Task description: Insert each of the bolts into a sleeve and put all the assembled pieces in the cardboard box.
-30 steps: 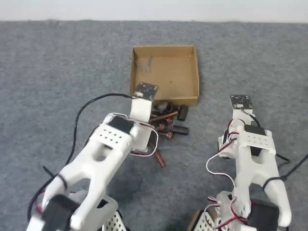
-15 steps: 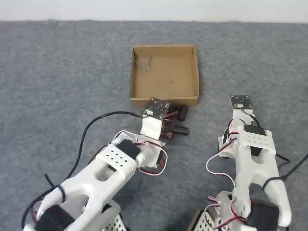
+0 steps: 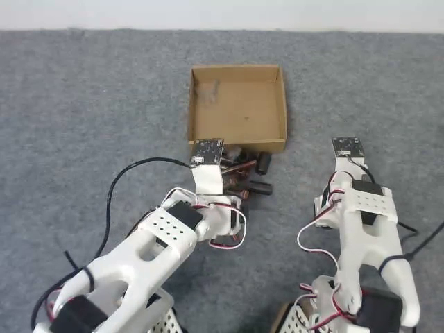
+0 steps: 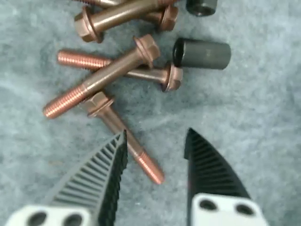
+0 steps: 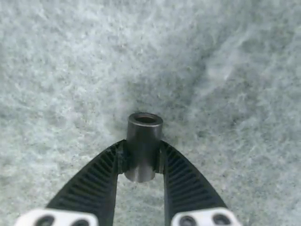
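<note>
Straddling a rigid, likely slippery bolt [image 4: 113, 121], left end effector [image 4: 156, 136] gapes; grip it mid-shank; right end effector [image 5: 142, 147] clamps a sleeve [image 5: 144, 134].

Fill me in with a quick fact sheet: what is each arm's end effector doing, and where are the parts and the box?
Left end effector: open, poised over one bolt lying on the carpet
Right end effector: shut on a dark sleeve, bore facing the wrist camera
Other bolts: copper-coloured, piled loosely, some crossing each other
Loose sleeve: lying on its side beside the pile
Cardboard box: open-topped, just beyond the pile; no assembled piece seen inside
Progress: no bolt visibly inserted in a sleeve yet
</note>
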Robot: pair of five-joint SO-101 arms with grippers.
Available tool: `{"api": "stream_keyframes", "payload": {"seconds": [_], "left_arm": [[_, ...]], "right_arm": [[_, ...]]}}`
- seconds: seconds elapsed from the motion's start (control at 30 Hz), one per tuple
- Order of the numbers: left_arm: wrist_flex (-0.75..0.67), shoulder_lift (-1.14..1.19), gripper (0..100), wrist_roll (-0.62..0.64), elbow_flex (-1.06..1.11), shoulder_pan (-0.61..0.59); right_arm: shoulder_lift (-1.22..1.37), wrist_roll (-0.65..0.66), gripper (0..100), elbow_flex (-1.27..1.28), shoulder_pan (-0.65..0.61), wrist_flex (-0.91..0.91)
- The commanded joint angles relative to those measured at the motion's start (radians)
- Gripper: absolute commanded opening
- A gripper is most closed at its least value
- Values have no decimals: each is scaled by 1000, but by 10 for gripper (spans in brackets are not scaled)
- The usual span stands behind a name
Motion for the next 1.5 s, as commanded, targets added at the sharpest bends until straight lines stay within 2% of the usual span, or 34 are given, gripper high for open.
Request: {"api": "stream_keyframes", "payload": {"seconds": [0.0,0.17,0.37,0.6,0.8,1.17,1.33,1.47], "left_arm": [[-68,-43,154,18,10,3],[-80,-43,67,18,13,3],[-78,-41,66,18,7,-91],[-55,-37,66,20,-10,-89],[44,135,65,21,-154,-92],[-11,315,62,23,-206,-94],[21,305,62,23,-211,-89],[48,213,62,23,-208,-87]], "right_arm": [[7,12,7,-14,8,-15],[7,12,7,-14,8,-16],[7,12,7,-14,8,-16],[7,12,7,-14,8,-16],[7,12,7,-14,8,-16],[7,12,7,-14,8,-18],[7,14,7,-14,8,-19],[7,14,7,-14,8,-30]]}}
